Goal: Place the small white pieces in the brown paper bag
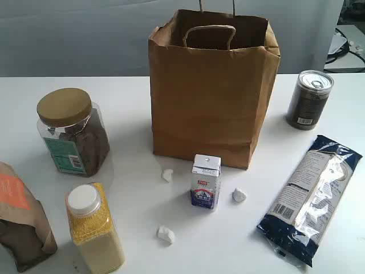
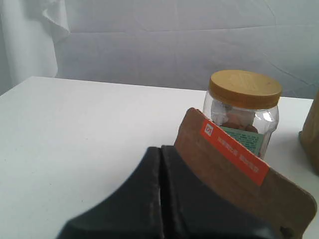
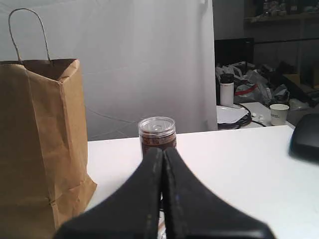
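Three pebbly white lumps (image 1: 167, 175) by creased kraft bag (image 1: 208, 97); left fingers (image 2: 139, 199), right fingers (image 3: 142, 199) pressed together

Left tool (image 2: 160, 149): smooth black, broad base tapering to tip (faint sheen). Right tool (image 3: 163, 150): same black taper.

Tabletop (image 1: 228, 245) plain white, matte. Light soft and even, shadows faint. Behind it a grey-blue cloth backdrop (image 1: 74, 40), creased. Right wrist cam: white sheet (image 3: 139, 59) hangs as bkgd and ends partway across. Past its edge is a dimmer room w/ cluttered shelving (image 3: 264, 15) and a side desk (image 3: 259, 107) (paper cup (image 3: 279, 113), flask (image 3: 227, 92), cables (image 3: 244, 118) on it).
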Robot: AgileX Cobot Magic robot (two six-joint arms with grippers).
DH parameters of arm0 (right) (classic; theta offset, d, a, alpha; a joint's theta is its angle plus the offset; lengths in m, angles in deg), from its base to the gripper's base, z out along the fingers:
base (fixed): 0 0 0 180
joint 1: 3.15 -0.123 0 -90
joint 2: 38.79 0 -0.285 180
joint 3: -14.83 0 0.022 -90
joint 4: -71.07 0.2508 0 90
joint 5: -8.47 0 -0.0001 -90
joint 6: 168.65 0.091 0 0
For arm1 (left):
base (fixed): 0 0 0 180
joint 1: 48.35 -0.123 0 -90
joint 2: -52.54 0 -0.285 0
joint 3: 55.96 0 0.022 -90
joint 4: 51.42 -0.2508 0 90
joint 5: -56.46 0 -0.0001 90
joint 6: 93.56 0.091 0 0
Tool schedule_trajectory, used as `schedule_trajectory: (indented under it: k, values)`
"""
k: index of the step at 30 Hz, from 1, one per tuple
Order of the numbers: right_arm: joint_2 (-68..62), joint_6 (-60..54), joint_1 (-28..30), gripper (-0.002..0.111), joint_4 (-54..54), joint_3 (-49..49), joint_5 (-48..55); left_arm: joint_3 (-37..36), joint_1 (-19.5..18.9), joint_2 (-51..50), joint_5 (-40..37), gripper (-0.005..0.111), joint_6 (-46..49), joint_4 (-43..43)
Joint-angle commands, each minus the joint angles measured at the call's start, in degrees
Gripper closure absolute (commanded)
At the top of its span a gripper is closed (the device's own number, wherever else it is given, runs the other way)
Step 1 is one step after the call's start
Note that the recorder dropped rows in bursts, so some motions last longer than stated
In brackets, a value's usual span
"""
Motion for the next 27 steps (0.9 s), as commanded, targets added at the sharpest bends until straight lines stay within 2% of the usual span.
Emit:
schedule_trajectory:
  k: [1, 7, 10, 15, 18, 23, 27]
  values:
    - [0.35, 0.25, 0.35, 0.108, 2.73, 0.23, -0.50, -0.20, 0.31, 0.20, 0.24, 0.107, -0.29, 0.45]
    - [0.35, 1.09, 0.35, 0.108, 13.62, 0.23, -5.10, -0.20, 0.31, 0.20, 0.24, 0.107, -0.29, 0.45]
    - [-0.90, 1.09, 0.15, 0.108, 13.89, -4.67, -2.96, -0.20, 0.31, 0.20, 0.24, 0.107, -0.29, 0.45]
    - [-12.22, 1.09, -2.67, 0.108, 17.68, -14.37, 0.53, -0.20, 0.31, 0.20, 0.24, 0.107, -0.29, 0.45]
    - [-19.85, -3.97, -6.24, 0.108, 20.23, -20.76, 7.37, -0.20, 0.31, 0.20, 0.24, 0.107, -0.29, 0.45]
    - [-37.03, -11.79, -11.44, 0.108, 20.23, -32.60, 24.30, -0.20, 0.31, 0.20, 0.24, 0.107, -0.29, 0.45]
    - [-51.40, -15.67, -15.56, 0.108, 20.28, -39.07, 32.99, -0.20, 0.31, 0.20, 0.24, 0.107, -0.29, 0.45]
